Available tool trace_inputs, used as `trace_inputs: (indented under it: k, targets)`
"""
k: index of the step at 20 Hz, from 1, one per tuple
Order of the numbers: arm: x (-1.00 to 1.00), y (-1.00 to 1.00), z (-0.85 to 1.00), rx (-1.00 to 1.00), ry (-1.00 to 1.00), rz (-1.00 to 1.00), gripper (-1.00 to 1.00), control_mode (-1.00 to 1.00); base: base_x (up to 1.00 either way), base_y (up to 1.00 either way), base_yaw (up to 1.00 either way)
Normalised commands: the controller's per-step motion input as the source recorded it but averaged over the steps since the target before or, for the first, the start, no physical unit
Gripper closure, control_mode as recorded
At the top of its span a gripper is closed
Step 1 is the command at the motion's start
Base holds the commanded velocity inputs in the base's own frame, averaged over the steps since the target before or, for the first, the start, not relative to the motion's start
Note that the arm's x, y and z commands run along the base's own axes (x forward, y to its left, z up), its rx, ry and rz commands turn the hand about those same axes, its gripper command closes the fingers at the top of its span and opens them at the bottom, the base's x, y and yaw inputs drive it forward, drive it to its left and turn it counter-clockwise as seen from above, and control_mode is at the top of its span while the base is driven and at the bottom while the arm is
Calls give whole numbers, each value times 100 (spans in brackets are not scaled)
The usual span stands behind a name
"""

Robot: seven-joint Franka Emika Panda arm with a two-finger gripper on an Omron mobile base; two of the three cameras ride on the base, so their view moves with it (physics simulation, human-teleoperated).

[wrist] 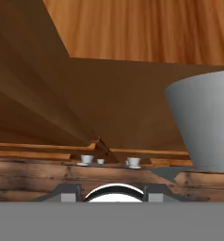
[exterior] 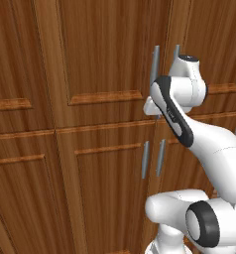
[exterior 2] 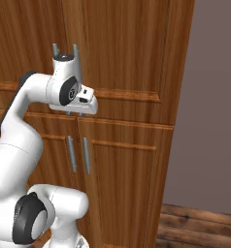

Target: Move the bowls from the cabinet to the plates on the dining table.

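The cabinet (exterior: 90, 59) is tall, brown and panelled, and all its doors stand closed. My gripper (exterior: 150, 108) hovers right in front of the two upper grey bar handles (exterior: 154, 62), at their lower ends. From the right base view the hand (exterior 2: 88, 104) covers the lower part of those handles (exterior 2: 75, 48). In the hand view one grey handle (wrist: 203, 122) looms close on the right, outside the fingers. The gripper (wrist: 112, 194) stands open with nothing between its fingertips (wrist: 69, 193). The bowls are hidden behind the doors. The plates and the dining table are out of view.
Two lower door handles (exterior: 146, 158) sit below the hand. A plain grey wall (exterior 2: 214, 97) runs to the right of the cabinet, above a wooden floor (exterior 2: 200, 227). Small white cups (wrist: 87, 159) show far off in the hand view.
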Motion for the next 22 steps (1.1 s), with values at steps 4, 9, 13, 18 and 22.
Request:
trace_inputs:
  k: [4, 9, 13, 18, 22]
  targets:
    - [-7, 0, 0, 0, 0, 0, -100, -100, 0, 0, 0]
    - [-40, 0, 2, 0, -3, 0, -100, -100, 0, 0, 0]
    - [-47, 0, 12, 0, -10, 0, -100, -100, 0, 0, 0]
    - [-8, 40, 18, 0, -15, -1, -100, -100, 0, 0, 0]
    - [-12, 50, 31, 0, -15, -6, -100, -100, 0, 0, 0]
